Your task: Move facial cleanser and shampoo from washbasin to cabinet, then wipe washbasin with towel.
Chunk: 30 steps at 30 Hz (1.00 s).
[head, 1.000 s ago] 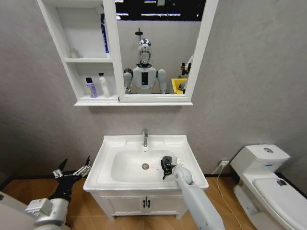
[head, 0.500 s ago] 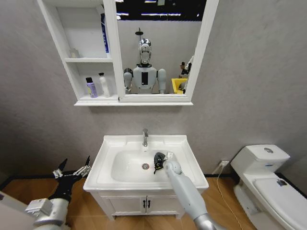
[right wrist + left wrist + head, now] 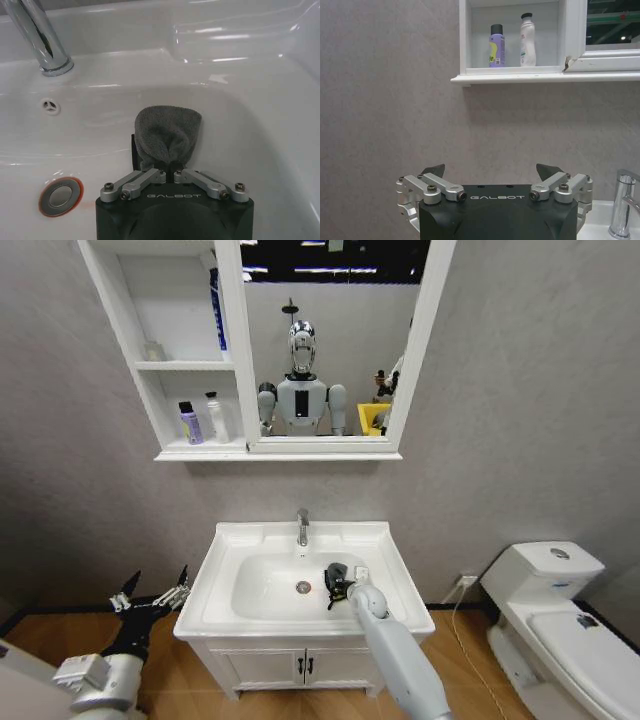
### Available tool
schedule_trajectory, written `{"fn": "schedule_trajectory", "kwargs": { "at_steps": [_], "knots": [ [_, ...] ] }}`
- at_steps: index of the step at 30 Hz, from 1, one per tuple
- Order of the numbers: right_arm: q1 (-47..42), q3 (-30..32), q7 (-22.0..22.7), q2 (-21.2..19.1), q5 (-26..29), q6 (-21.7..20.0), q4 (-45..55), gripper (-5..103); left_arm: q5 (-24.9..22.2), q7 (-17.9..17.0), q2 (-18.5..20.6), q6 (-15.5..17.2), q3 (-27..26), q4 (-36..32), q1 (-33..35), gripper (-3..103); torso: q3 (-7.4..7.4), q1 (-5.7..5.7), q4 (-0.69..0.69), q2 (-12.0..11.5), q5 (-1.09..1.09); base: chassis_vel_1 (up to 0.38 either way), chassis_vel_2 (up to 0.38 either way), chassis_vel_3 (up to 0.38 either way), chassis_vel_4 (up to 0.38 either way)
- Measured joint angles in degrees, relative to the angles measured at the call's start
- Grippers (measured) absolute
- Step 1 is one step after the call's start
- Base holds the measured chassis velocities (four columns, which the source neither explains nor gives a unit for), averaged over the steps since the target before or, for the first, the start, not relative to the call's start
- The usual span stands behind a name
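Right gripper (image 3: 336, 582): down inside the washbasin (image 3: 225, 540) bowl, right of the drain (image 3: 303, 587); jaws closed tight on the towel (image 3: 167, 133).
Towel: dark grey, bunched between the jaws, inside the bowl, right of the drain and clear of the right inner wall.
Left gripper (image 3: 152, 598): hanging low, left of the washbasin and apart from it; jaws spread wide, holding nothing.
Facial cleanser (image 3: 189, 424): upright on the lowest shelf of the cabinet (image 3: 122, 320), left of the mirror (image 3: 330, 340).
Shampoo (image 3: 215, 417): upright on the same shelf, just right of the facial cleanser, close beside it.
Washbasin: white, its rim bare around the faucet; bowl holds the right gripper and towel.
Toilet (image 3: 556, 620): far right on the floor, well apart from the washbasin.
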Motion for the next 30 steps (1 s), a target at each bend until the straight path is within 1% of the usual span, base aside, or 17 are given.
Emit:
{"fn": "schedule_trajectory", "kwargs": {
  "at_steps": [1, 3, 5, 17, 30],
  "knots": [
    [0.0, 0.0, 0.0, 0.0, 0.0, 0.0, 0.0, 2, 0.0, 0.0, 0.0, 0.0, 0.0, 0.0, 0.0, 100, 0.0, 0.0, 0.0, 0.0, 0.0, 0.0, 0.0, 0.0, 0.0],
    [-0.65, 0.14, -0.82, -0.15, -2.65, 0.52, 0.62, 2, 0.0, 0.0, 0.0, 0.0, 0.0, 0.0, 0.0, 100, 0.0, 0.0, 0.0, 0.0, 0.0, 0.0, 0.0, 0.0, 0.0],
    [-0.88, 0.19, -0.87, -0.11, -2.94, 0.52, 0.79, 2, 0.0, 0.0, 0.0, 0.0, 0.0, 0.0, 0.0, 100, 0.0, 0.0, 0.01, 0.0, 0.0, 0.0, 0.0, 0.0, 0.0],
    [-0.97, -0.95, -0.83, 0.55, -2.84, 0.25, 1.35, 2, 0.0, 0.0, 0.0, 0.0, 0.0, 0.0, 0.0, 100, 0.0, -0.01, 0.01, 0.0, 0.0, 0.0, 0.0, 0.0, 0.0],
    [-2.67, -1.62, 0.13, 0.19, -2.4, -0.31, 3.3, 2, 0.0, 0.0, 0.0, 0.0, 0.0, 0.0, 0.0, 100, 0.0, -0.01, 0.0, 0.0, 0.0, 0.0, 0.0, 0.0, 0.0]
  ]
}}
